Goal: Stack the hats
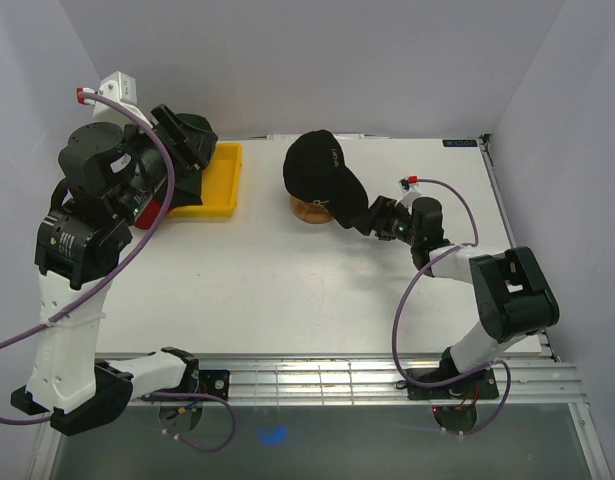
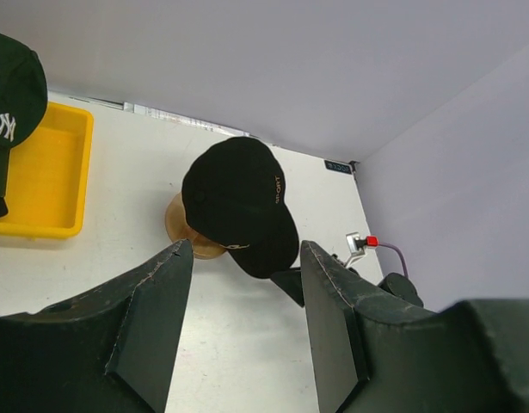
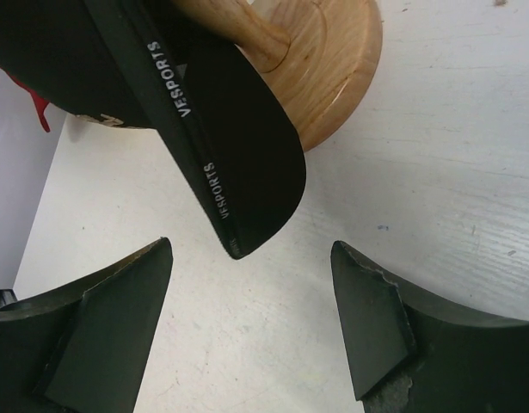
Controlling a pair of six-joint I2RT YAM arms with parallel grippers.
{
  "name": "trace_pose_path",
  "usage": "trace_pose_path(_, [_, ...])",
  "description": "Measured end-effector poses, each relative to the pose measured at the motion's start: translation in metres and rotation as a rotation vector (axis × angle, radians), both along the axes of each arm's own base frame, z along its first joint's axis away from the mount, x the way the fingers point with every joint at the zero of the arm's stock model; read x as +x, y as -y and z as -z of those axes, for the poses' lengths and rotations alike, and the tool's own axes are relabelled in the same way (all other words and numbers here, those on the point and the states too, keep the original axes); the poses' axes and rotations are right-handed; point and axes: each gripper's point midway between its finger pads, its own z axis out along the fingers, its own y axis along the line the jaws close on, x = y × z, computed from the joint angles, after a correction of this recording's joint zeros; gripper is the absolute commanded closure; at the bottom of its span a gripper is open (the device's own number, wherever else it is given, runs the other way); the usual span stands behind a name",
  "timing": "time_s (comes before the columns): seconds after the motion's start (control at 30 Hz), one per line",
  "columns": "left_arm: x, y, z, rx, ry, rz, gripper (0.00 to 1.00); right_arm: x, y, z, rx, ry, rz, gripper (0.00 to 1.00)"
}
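two pairs of jaws, and both stand apart with nothing clamped. the right gripper (image 3: 251,249) has its fingers (image 3: 109,318) spread wide, low over the white table (image 1: 287,300). the tip of the brim (image 3: 247,172) of the black cap (image 1: 317,165) reaches just to the mouth of that gap — clear of both fingers, as far as the right wrist view shows. white lettering, vesports, runs along the brim's edge. the black cap sits crown-up on the wooden stand (image 3: 333,60), near the middle of the table toward its far side, with the brim sloping down toward the right arm. from above, the stand's round base peeks out below the crown. a sliver of red fabric (image 3: 36,107) shows beside the cap in the right wrist view; what it belongs to i cannot tell.

the left gripper (image 2: 244,249) is likewise parted, with nothing between its two dark fingers. it is raised well above the table at the far left and aimed across toward the black cap, which is well apart from it. off to its side lies the yellow tray (image 2: 49,185), at the far left of the table. the dark green cap (image 2: 10,103), with a white embroidered logo on its front, is at the tray's edge — overlapping it in the left wrist view, though whether it rests inside the tray or on the rim i cannot tell. the two caps are well apart.
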Motion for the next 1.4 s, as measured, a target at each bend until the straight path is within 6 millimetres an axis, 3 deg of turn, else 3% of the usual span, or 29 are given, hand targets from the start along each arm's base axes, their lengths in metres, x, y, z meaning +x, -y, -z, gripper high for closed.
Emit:
trace_pose_path(0.2, [0.003,0.001,0.005,0.018,-0.005,0.005,0.37,0.011,-0.006,0.008,0.008,0.017,-0.006,0.23])
trace_pose_path(0.47, [0.011,0.006,0.015,0.033,-0.027,0.012,0.37,0.017,-0.013,0.0,0.037,0.078,-0.016,0.29])
trace_pose_path(0.6, [0.012,0.006,0.016,0.035,-0.029,0.012,0.37,0.022,-0.016,-0.004,0.062,0.086,-0.014,0.39])
trace_pose_path(0.73, [0.012,0.006,0.016,0.037,-0.028,0.013,0.37,0.025,-0.02,-0.009,0.098,0.079,-0.018,0.59])
trace_pose_path(0.93, [0.012,0.006,0.017,0.039,-0.03,0.013,0.38,0.025,-0.023,-0.023,0.181,0.053,-0.027,0.68])
trace_pose_path(1.2, [0.01,0.005,0.021,0.038,-0.037,0.012,0.38,0.034,-0.008,-0.046,0.45,-0.067,-0.023,0.72])
trace_pose_path(1.4, [0.007,0.004,0.022,0.036,-0.036,0.012,0.38,0.041,-0.002,-0.019,0.695,-0.341,0.022,0.74])
